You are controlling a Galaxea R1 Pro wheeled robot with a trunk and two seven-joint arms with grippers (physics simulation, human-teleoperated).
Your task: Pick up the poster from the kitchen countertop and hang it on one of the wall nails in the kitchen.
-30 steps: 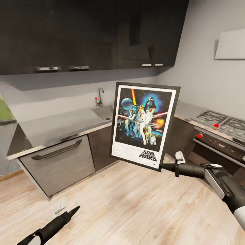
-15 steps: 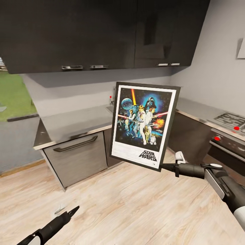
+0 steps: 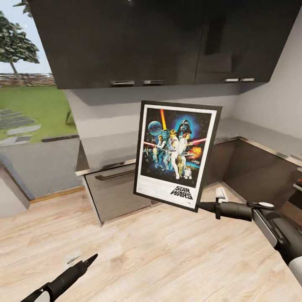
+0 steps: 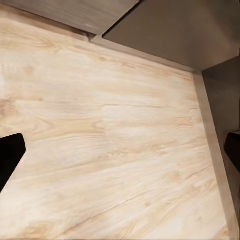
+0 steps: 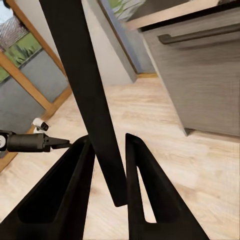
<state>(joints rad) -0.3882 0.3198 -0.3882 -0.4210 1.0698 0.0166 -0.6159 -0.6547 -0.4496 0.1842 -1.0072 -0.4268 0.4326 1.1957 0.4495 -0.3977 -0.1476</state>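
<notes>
1. The right gripper (image 3: 201,206) is clamped on the poster (image 3: 176,154) at its lower right corner; the frame stands nearly upright, tipped a little, held up in the air in front of the kitchen countertop (image 3: 105,152) — not resting on anything.
2. In the right wrist view the poster (image 5: 85,90) is seen edge-on as a dark slat running down between the two fingers (image 5: 145,185); its bottom end sits in the gap of the right gripper (image 5: 112,172), one finger on each face.
3. The head view gives the printed side — characters on dark blue, black "STAR WARS" logo, white border; the wrist view gives just the thin black edge.
4. The left gripper (image 3: 90,260) hangs low at the near left over the wooden floor (image 3: 167,251), well apart from the poster; its fingers stand wide open, holding nothing.
5. The right wrist view also catches the left gripper (image 5: 60,144) from the side, plus a grey drawer front (image 5: 200,75) further back.
6. The left wrist view has floorboards and the foot of the cabinets (image 4: 175,30).
</notes>
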